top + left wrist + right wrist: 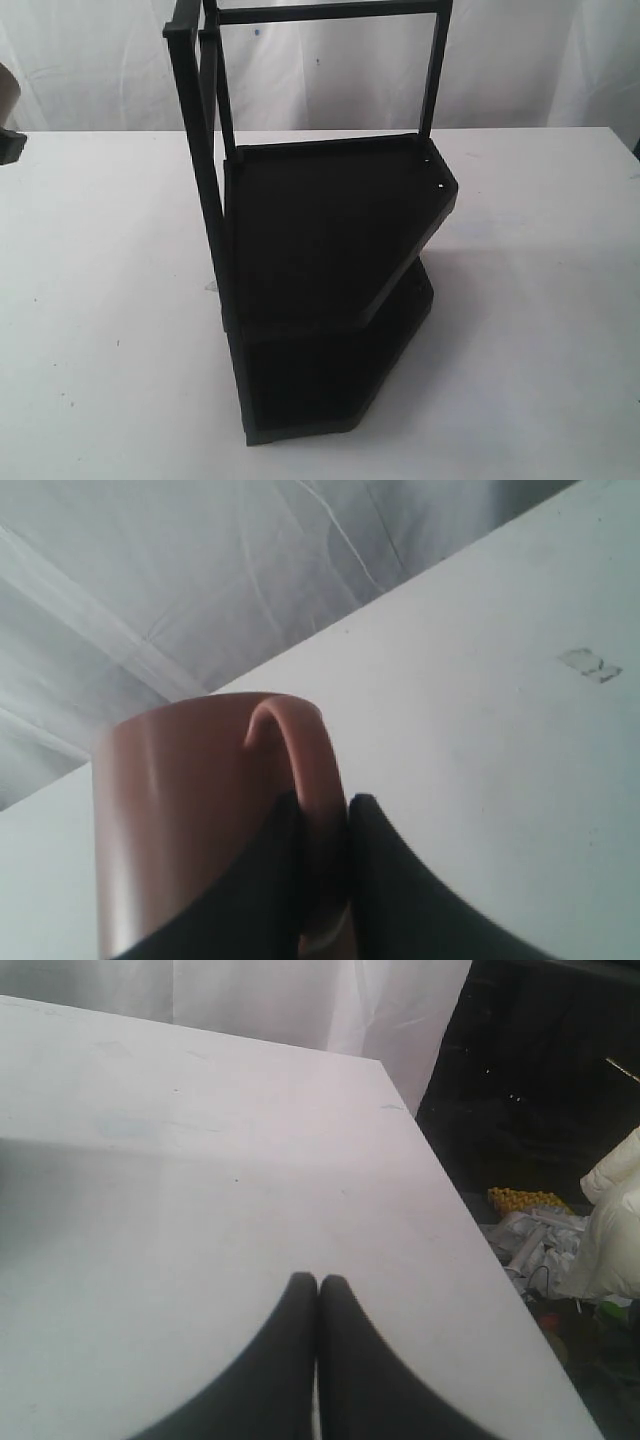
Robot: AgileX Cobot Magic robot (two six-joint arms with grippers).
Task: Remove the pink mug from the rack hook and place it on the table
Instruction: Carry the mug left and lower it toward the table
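The pink mug (180,810) fills the near part of the left wrist view, and my left gripper (325,805) is shut on its curved handle (310,745), one black finger on each side. The mug hangs well above the white table (480,730). The tall black rack (320,230) stands mid-table in the exterior view, with nothing on its trays or posts. The mug is not clearly seen there. My right gripper (318,1282) is shut with nothing in it, low over the table (200,1190) near a corner.
A white curtain (320,60) hangs behind the table. A small tape mark (590,665) lies on the tabletop. Past the table's edge (470,1240) there is floor clutter: yellow bits (525,1200) and white bags (610,1220). A dark part (8,145) shows at the exterior view's left border.
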